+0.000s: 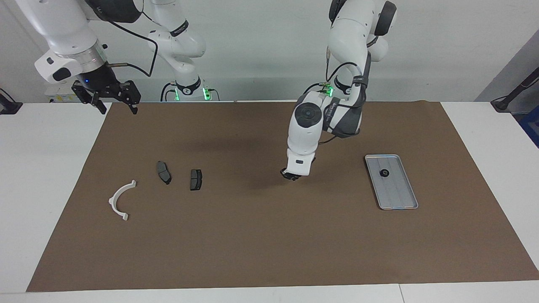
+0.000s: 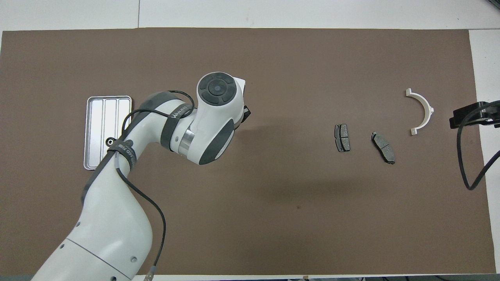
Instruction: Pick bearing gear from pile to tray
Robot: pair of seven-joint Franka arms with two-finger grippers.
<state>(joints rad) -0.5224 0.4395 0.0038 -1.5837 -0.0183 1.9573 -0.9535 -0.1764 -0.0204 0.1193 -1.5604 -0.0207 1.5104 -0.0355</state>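
Brown rectangular mat (image 1: 252,235) covers most of the white table (image 1: 42,168). In the left third of the facing view lie 3 loose parts, apart from each other: a white curved plastic arc (image 1: 120,200) lowest and nearest the mat's edge, then 2 dark grey brake pads (image 1: 164,172) (image 1: 196,179) side by side w/ a gap between them. In the overhead view the same 3 sit at mid-right: arc (image 2: 424,113), pads (image 2: 383,147) (image 2: 342,137).

Flat silver-grey grooved metal tray (image 1: 398,189) lies on the mat at mid-right of the facing view. 1 small black toothed bearing gear (image 1: 384,173) rests inside it, in the tray's upper half as that view shows it. In the overhead view the left arm's forearm and cable cover part of the tray (image 2: 103,117), and the gear (image 2: 110,141) shows right at the edge of the arm.

Left gripper (image 1: 290,176) is low over bare mat at frame centre in the facing view, fingertips slightly apart; can't tell if anything small is pinched between them. From overhead the wrist hides nearly all of it. Gear in the tray is well apart from this claw, abt level w/ it in the frame, only bare mat between; the pads are well apart too.

Right gripper (image 1: 113,101) waits raised at upper left of the facing view, over the mat's edge, fingers spread apart & holding nothing
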